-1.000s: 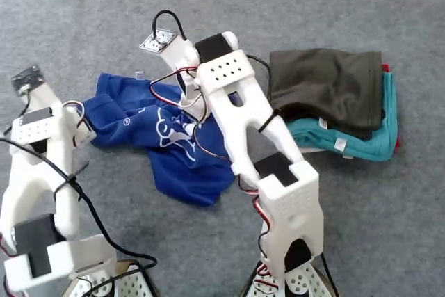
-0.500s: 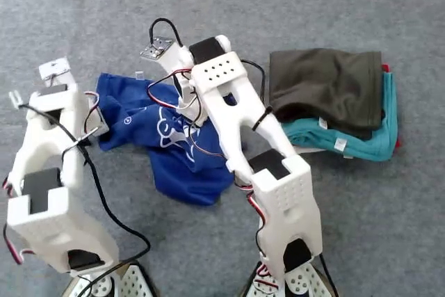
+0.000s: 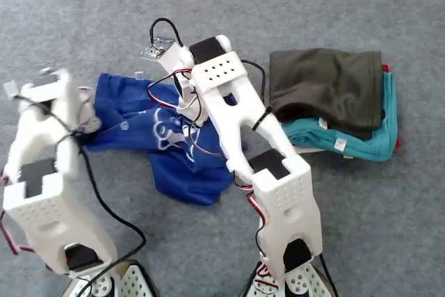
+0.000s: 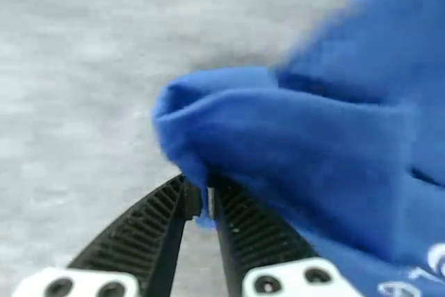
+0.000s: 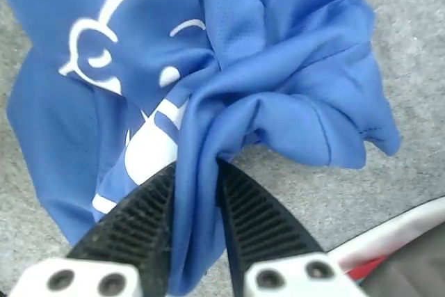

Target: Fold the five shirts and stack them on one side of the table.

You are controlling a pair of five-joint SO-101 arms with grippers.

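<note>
High view, looking down on a grey table (image 3: 389, 227): finding the right arm (image 3: 243, 123) stretching from the lower centre up toward the middle of the frame, and the left arm (image 3: 42, 172) rising along the left edge. Seeing a crumpled blue shirt (image 3: 188, 165) lying unfolded left of centre, between the two arms and partly under the right arm, with its white print (image 3: 170, 133) facing up. Noting, at the right of the frame and well apart from the blue shirt, a stack of folded shirts (image 3: 334, 109): a dark olive shirt (image 3: 323, 78) sitting on top, a teal shirt (image 3: 361, 144) lying beneath it and sticking out along the lower edge, a sliver of red cloth (image 3: 384, 68) peeking out at the stack's upper right corner. Turning to the left wrist view: catching the left gripper (image 4: 201, 199) pinching a bunched fold at the blue shirt's edge, with jaws nearly together and only cloth between them. Turning to the right wrist view: catching the right gripper (image 5: 197, 179) clamping a gathered ridge of the same blue cloth beside the white print, with jaws narrow and fabric passing between them.
</note>
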